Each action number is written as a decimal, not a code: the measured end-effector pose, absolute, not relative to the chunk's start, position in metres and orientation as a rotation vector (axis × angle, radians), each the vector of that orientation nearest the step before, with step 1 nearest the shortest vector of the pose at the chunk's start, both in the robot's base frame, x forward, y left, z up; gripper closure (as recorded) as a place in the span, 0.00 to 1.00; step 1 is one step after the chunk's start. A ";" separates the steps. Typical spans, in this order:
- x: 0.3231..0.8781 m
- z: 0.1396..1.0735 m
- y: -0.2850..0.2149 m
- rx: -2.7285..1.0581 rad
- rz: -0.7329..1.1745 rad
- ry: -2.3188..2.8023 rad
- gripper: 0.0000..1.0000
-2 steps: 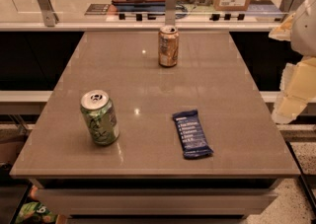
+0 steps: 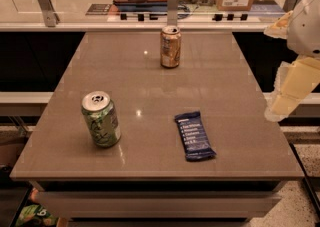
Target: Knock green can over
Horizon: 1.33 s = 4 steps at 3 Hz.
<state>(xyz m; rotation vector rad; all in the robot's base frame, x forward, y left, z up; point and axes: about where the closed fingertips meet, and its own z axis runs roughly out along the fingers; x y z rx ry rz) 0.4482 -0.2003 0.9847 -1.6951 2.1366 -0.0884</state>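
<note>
The green can (image 2: 101, 119) stands upright near the front-left corner of the table (image 2: 150, 86). The gripper (image 2: 287, 93) hangs beyond the right edge, well apart; it is open. A low crossing sweep could drag the blue snack bar (image 2: 194, 135) or hit the tan can (image 2: 170, 46).

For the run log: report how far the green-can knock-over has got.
Done: nothing yet; the green can stands upright near the front left of the table. In hand: the gripper hangs beyond the table's right edge, far from the can and touching nothing. Left: cross the table, past the blue snack bar, and push the green can onto its side, leaving the tan can at the back alone.
</note>
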 end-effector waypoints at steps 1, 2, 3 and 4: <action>0.461 0.979 -0.179 -1.674 0.004 2.033 0.00; 0.472 0.969 -0.152 -1.646 0.135 1.919 0.00; 0.474 0.960 -0.128 -1.584 0.252 1.836 0.00; 0.473 0.955 -0.108 -1.516 0.339 1.770 0.00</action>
